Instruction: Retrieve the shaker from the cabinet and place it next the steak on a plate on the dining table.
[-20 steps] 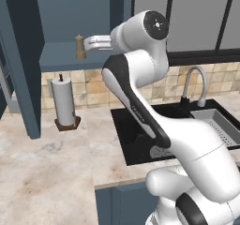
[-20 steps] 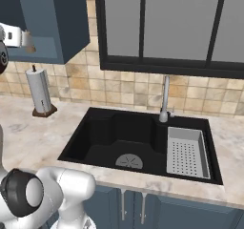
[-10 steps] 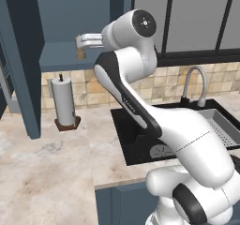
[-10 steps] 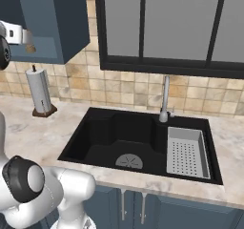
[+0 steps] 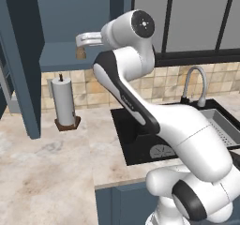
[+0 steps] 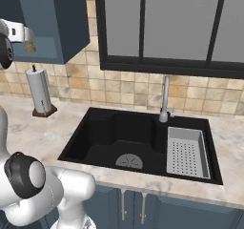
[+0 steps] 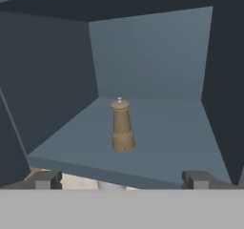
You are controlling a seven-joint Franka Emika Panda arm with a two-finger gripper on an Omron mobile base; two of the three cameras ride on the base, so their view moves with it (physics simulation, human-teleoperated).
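My fingers (image 7: pixel 119 179) are spread wide, empty, facing the upright shaker (image 7: pixel 122 126) on the cabinet (image 7: pixel 157 123) shelf.

The shaker (image 7: pixel 122 126) looks like matt tan wood, on the cabinet (image 7: pixel 157 128)'s smooth matt blue-grey shelf.

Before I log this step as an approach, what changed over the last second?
The pincer moved leftward in the left base view, up to the cabinet shelf and close to the shaker, jaws open and apart from it. The shaker stayed upright on the shelf; the paper-towel roll stayed put.
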